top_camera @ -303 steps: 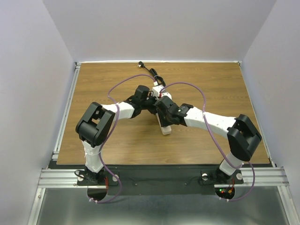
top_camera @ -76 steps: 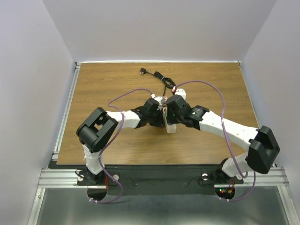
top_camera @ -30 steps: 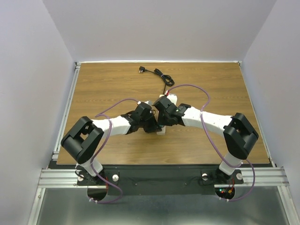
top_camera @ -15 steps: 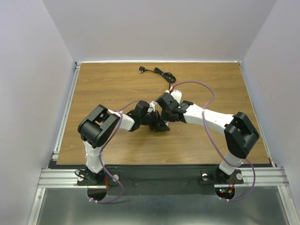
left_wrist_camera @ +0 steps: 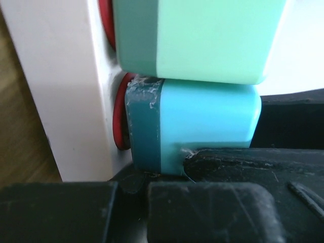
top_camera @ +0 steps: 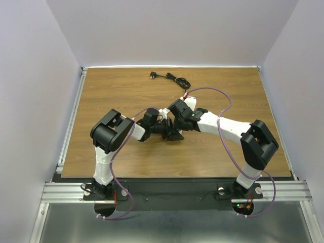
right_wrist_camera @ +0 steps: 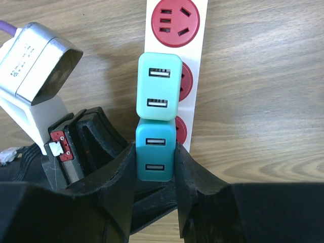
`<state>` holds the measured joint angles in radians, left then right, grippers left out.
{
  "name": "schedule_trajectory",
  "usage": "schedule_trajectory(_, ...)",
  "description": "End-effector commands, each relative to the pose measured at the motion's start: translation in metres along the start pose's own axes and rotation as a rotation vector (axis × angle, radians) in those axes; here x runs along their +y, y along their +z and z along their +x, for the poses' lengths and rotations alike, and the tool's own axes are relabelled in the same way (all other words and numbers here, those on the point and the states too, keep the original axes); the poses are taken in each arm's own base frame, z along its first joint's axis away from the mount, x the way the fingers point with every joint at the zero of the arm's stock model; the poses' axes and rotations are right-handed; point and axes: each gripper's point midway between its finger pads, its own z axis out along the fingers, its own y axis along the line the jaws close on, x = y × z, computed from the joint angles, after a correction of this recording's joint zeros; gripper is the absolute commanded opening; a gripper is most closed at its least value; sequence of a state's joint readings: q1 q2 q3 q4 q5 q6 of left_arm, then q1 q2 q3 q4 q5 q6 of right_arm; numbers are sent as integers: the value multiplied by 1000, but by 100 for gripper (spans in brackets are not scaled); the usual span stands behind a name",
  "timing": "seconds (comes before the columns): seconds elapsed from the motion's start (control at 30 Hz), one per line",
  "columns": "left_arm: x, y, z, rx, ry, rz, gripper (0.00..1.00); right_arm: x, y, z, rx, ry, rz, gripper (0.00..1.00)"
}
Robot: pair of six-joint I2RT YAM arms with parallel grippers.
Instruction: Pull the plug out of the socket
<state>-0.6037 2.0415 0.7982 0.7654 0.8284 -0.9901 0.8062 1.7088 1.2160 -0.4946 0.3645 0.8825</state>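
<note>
On the middle of the wooden surface [top_camera: 101, 152], both arms met over the work. The left gripper [top_camera: 169, 132] lay low on the left side of the socket [right_wrist_camera: 174, 45], close against it. Its jaws were fully shut. The left wrist view was filled by black parts along its lower edge, one of them touching the teal plug [left_wrist_camera: 202, 121], and none could be assigned with certainty.

The socket, a long beige strip with round red outlets [right_wrist_camera: 175, 15], lay flat on the surface. Its length ran from the middle toward the far edge, angled slightly toward the right edge. Two block-shaped USB plugs were seated in it side by side and touching. These were a mint-green plug [right_wrist_camera: 160, 86] and, nearer the arms, the teal plug. Both sat fully against the face of the strip, with a red outlet rim showing beneath each. The outlet at the far end was uncovered.

The right gripper [right_wrist_camera: 155, 157] came in from the right edge side. Its jaws were closed narrowly on the teal plug, one black finger [right_wrist_camera: 126, 172] against each side face.

A thin black cord [top_camera: 174, 79] ran from the far end of the strip toward the far edge. It ended in a black mains plug [top_camera: 153, 75] lying loose near that edge.
</note>
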Motion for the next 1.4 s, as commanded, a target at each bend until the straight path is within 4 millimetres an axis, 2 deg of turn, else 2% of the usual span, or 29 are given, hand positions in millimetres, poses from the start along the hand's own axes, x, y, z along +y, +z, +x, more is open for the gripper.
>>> schedule_trajectory(0.0,189,-32,40,-75,-299,-611,0,78,-49,-38,-85,70,-283,0)
schedule_trajectory(0.37,214,-28,47,-36,-335,-640,0,88,-84,-71,-161,84,-327,0)
schedule_trajectory(0.63,219,-27,49,-27,-341,-650,0,94,-107,-96,-211,80,-331,0)
schedule_trajectory(0.8,206,-27,43,-46,-318,-619,0,55,-105,-100,-253,95,-187,0)
schedule_trajectory(0.87,198,-28,40,-50,-297,-600,0,26,-105,-103,-272,132,-130,0)
schedule_trajectory(1.0,154,-32,16,-102,-174,-522,0,-37,-98,-113,-274,225,-14,0)
schedule_trajectory(1.03,143,-33,10,-113,-146,-505,0,-52,-96,-109,-263,239,6,0)
schedule_trajectory(1.07,121,-34,0,-138,-96,-470,0,-63,-95,-110,-259,252,25,0)
schedule_trajectory(1.1,114,-36,0,-136,-81,-477,0,-82,-90,-115,-255,277,61,0)
schedule_trajectory(1.13,91,-38,-14,-168,-12,-448,0,-95,-82,-110,-228,283,85,1)
schedule_trajectory(1.17,81,-40,-18,-178,14,-441,0,-102,-80,-112,-221,291,96,0)
schedule_trajectory(1.2,71,-41,-17,-170,32,-439,0,-123,-71,-109,-200,302,149,0)
schedule_trajectory(1.33,5,-52,-31,-211,154,-339,0,-161,-42,-91,-102,304,271,1)
schedule_trajectory(1.37,-5,-55,-34,-220,176,-327,0,-165,-41,-91,-102,309,280,0)
